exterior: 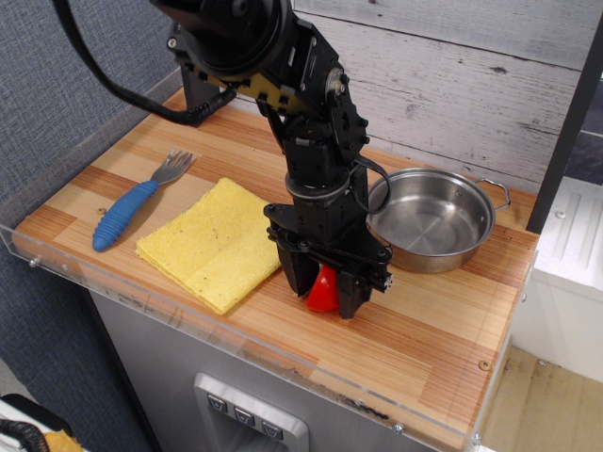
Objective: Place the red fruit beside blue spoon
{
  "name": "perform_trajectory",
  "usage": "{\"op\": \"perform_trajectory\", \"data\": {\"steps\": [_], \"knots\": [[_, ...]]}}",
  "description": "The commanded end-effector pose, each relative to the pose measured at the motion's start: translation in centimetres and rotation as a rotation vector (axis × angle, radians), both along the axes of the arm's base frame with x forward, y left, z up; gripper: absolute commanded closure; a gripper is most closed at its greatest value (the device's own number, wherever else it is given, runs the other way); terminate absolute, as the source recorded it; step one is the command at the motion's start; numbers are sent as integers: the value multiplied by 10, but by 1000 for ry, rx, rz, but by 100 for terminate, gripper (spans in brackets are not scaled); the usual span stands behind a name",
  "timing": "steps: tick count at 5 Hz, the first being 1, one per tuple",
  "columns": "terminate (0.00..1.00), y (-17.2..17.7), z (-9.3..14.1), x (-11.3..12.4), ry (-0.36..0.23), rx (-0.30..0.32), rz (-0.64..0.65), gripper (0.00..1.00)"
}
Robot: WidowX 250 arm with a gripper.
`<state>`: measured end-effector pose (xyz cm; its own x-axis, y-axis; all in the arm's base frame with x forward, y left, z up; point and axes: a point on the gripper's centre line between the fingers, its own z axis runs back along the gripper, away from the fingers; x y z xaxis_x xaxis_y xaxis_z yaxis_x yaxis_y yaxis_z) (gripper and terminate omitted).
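Note:
The red fruit (323,292) is a glossy red rounded piece near the front edge of the wooden counter, to the right of the yellow cloth. My gripper (325,295) points straight down and stands around the fruit, one black finger on each side of it. The fingers look closed against the fruit, which is at or just above the counter; I cannot tell if it still touches. The blue spoon (127,212), with a thick blue handle and a grey pronged head, lies at the far left of the counter, well away from the gripper.
A yellow cloth (212,243) lies between the spoon and the gripper. A steel pot (431,218) with handles stands at the right rear. A clear plastic rim (141,297) runs along the counter's front and right edges. A plank wall stands behind.

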<state>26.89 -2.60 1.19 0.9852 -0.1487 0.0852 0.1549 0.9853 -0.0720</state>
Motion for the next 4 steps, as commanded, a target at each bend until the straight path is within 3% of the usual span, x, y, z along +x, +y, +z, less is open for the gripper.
{"op": "perform_trajectory", "data": {"steps": [1,2,3,4], "knots": [[0,5,25,-5,-22,-14,-53,100],[0,33,74,-15,-110,59,-43,100],[0,84,114,-2,-164,49,46,100],[0,135,102,26,-140,49,139,100]]}}
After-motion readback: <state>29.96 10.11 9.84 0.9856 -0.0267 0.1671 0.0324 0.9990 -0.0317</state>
